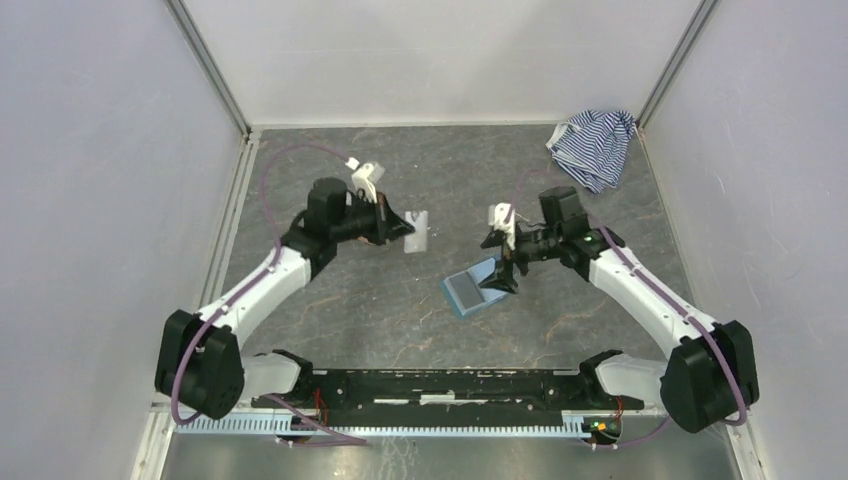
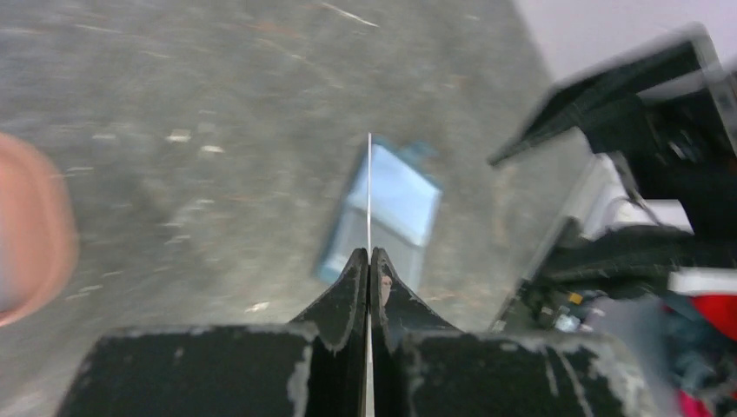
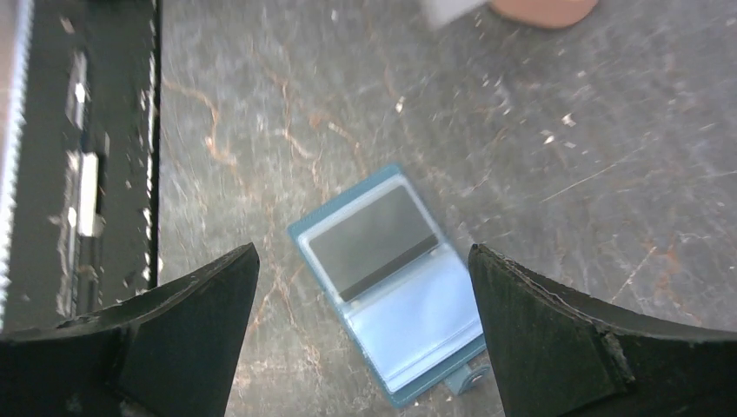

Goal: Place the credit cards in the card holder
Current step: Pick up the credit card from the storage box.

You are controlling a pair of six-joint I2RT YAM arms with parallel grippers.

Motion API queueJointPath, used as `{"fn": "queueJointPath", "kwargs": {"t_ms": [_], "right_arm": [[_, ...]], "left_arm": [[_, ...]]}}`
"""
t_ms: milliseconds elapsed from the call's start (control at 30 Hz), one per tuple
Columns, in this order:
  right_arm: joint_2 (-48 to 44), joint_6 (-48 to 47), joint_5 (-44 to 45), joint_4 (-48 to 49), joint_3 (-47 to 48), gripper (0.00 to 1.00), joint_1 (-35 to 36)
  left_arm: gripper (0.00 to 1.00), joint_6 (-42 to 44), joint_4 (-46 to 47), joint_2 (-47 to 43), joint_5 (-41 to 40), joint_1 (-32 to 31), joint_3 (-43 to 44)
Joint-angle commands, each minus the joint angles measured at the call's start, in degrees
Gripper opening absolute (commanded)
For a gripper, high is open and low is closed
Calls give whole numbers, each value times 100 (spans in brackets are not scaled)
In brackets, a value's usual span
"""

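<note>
— Since you stand nearer than I do, what has the left tool [image 1: 404,228] [image 2: 370,257] got?
— It is clenched on a thin whitish-grey plastic card [image 1: 419,232] [image 2: 369,191], pinched at one end. In the left wrist view the card shows edge-on, a bare line sticking out past the tips. It is held up off the grey mottled bench [image 1: 400,320].
— And the small teal-blue folding card holder [image 1: 470,291] [image 3: 391,287]?
— Lying opened flat on the bench between the two arms, nearer the right one. A dark grey flat card [image 3: 372,241] sits in one of its clear pockets. The other pocket shows only pale blue.
— The right tool [image 1: 503,278] [image 3: 362,261]?
— It hangs over the open holder with its fingers spread wide, gripping nothing.
— Anything else about?
— A salmon-pink rounded tray [image 2: 26,234], blurred and only partly seen at the left rim of the left wrist view. A crumpled blue-and-white striped cloth [image 1: 592,145] lies in the far right corner, just beyond the right arm.
</note>
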Motion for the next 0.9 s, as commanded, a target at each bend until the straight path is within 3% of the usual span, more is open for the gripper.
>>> {"fn": "queueJointPath", "kwargs": {"t_ms": [0, 100, 167, 433, 667, 867], "right_arm": [[-55, 1430, -1936, 1085, -224, 98, -675], [38, 3429, -2692, 3098, -1023, 98, -1069], [35, 4264, -2659, 4064, -1301, 98, -1135], [2, 5342, -2523, 5111, -1599, 98, -1137], [136, 5684, -2584, 5283, -1534, 98, -1137], [212, 5900, -2534, 5324, -1489, 91, -1143]], "left_arm": [[2, -2359, 4266, -478, 790, -576, -1311], [2, -2803, 5216, -520, 327, -997, -1802], [2, -2930, 5539, -487, 73, -1225, -2016], [2, -3532, 6842, 213, -199, -1679, -2339], [2, -3646, 7176, 608, -214, -1914, -2276], [2, -3737, 7385, 767, -231, -2037, -2376]]}}
